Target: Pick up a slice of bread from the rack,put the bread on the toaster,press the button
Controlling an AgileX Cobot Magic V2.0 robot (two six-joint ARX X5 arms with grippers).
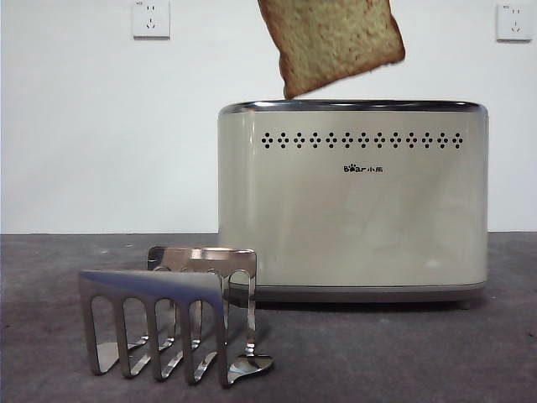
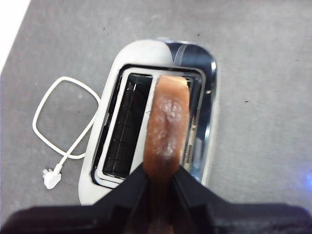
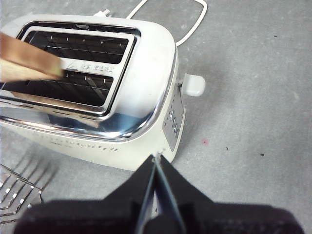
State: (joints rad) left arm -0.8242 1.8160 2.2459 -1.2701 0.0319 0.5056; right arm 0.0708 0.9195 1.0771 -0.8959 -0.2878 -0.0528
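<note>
- The slice of bread (image 1: 331, 42) is seen above the toaster (image 1: 352, 201), tilted, its lowest corner just over the chrome top rim. Speckled pale crumb and brown crust are noted; the upper part is cut off by the frame edge.
- From the left wrist view, the slice (image 2: 165, 129) is seen edge-on, crust up, lined over the toaster's slots (image 2: 141, 122).
- The toaster is boxy, cream-beige, upright on the table; a row of small dark holes and a "Bear" logo are seen on its front face. Both slots are open (image 3: 73, 63).
- The rack (image 1: 172, 315), shiny steel with slotted upright dividers, is placed in front of the toaster's left end, much lower.
</note>
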